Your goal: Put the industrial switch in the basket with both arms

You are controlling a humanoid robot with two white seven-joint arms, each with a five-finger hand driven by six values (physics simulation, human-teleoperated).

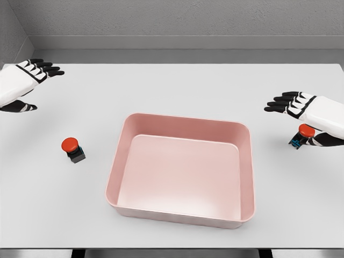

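Observation:
A pink rectangular basket (244,177) sits in the middle of the white table. One industrial switch (72,149), with a red button on a black base, stands on the table left of the basket. A second switch (302,135), red button on a dark blue-black base, stands right of the basket, partly under my right hand (293,107). That hand hovers just above it with fingers spread and holds nothing. My left hand (33,80) is at the far left, well behind the left switch, fingers extended and empty.
The white table (172,86) ends in a front edge near the bottom of the view. A grey wall runs behind it.

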